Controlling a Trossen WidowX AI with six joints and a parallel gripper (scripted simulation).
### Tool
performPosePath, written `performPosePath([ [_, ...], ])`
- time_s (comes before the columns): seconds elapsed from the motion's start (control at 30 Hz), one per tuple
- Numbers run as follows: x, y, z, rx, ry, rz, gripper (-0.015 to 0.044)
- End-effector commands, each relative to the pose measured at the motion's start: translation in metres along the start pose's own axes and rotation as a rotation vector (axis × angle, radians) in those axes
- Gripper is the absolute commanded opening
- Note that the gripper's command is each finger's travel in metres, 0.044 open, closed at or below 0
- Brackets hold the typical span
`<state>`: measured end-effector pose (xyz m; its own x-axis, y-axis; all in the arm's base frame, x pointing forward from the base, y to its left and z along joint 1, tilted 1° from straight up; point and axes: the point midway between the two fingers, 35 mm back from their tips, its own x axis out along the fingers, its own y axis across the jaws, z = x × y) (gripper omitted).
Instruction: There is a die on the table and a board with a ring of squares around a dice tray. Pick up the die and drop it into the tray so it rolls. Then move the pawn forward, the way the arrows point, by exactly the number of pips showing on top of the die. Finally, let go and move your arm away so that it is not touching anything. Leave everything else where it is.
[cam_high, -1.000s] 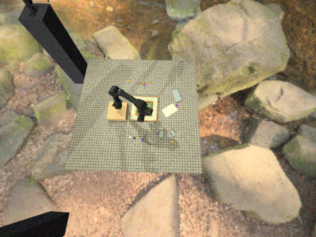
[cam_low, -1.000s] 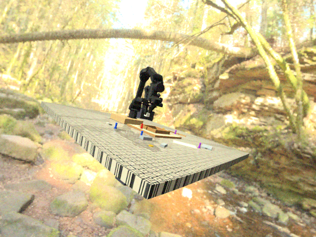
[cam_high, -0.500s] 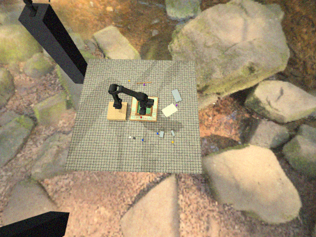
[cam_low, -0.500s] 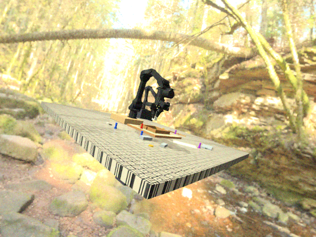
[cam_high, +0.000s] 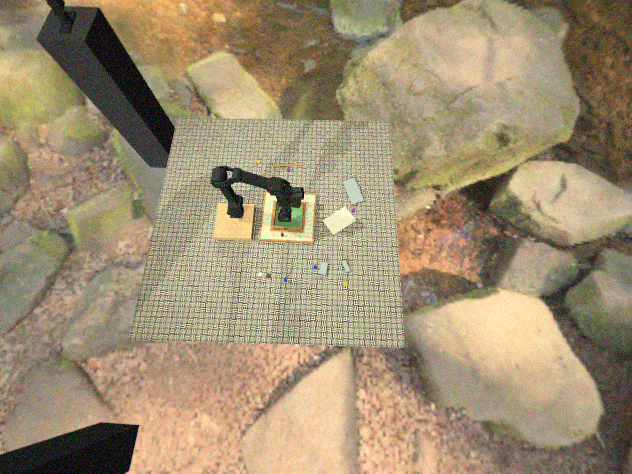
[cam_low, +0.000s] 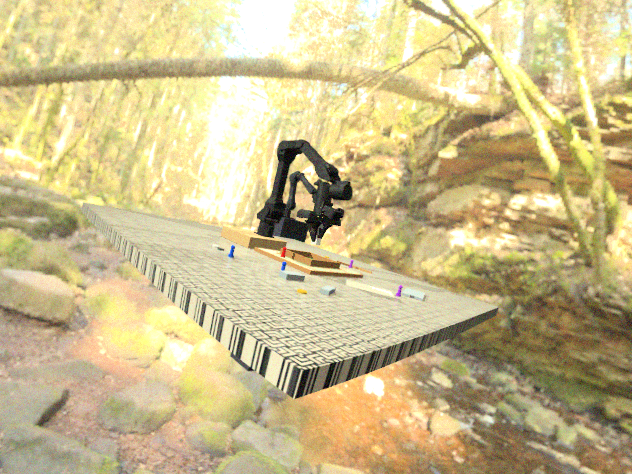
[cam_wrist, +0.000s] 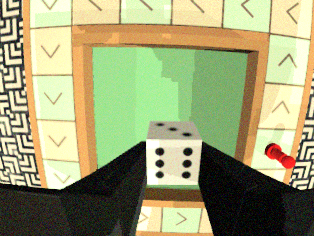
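Observation:
My gripper (cam_high: 284, 216) (cam_low: 318, 237) (cam_wrist: 172, 149) is shut on the white die (cam_wrist: 173, 167) and holds it above the dice tray (cam_wrist: 165, 37). The die shows six pips on the face toward the wrist camera and three on the adjoining upper face in that view. The tray has a green floor and a brown wall. The board (cam_high: 310, 216) (cam_wrist: 52, 97) around it has cream and green squares with arrows. The red pawn (cam_high: 282, 234) (cam_low: 283, 252) (cam_wrist: 280, 155) stands on a green square, clear of the fingers. Part of the tray is hidden behind fingers and die.
A wooden block (cam_high: 233, 234) is at the arm's base. Blue pawns (cam_low: 231, 251) (cam_low: 283, 265), purple pawns (cam_low: 399, 290) (cam_low: 351, 263), a cream slab (cam_high: 339, 220), grey-blue blocks (cam_high: 352, 190) (cam_high: 323, 268) and a thin orange stick (cam_high: 287, 165) lie around the board.

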<state>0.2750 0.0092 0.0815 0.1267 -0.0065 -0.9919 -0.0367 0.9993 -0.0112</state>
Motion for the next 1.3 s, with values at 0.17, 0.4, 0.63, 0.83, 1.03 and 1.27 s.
performPosePath([
  [0.17, 0.003, -0.001, 0.003, 0.003, -0.292, 0.002, 0.0000],
  [0.4, 0.005, -0.001, 0.004, 0.001, -0.530, -0.001, 0.0000],
  [0.63, 0.007, -0.001, 0.004, 0.000, -0.745, -0.004, 0.0000],
  [0.83, -0.002, 0.000, -0.001, 0.000, -0.750, -0.004, 0.0000],
  [1.03, -0.031, 0.002, -0.023, 0.001, -0.749, -0.004, 0.0000],
  [1.27, -0.029, 0.002, -0.024, 0.001, -0.749, -0.004, 0.0000],
])
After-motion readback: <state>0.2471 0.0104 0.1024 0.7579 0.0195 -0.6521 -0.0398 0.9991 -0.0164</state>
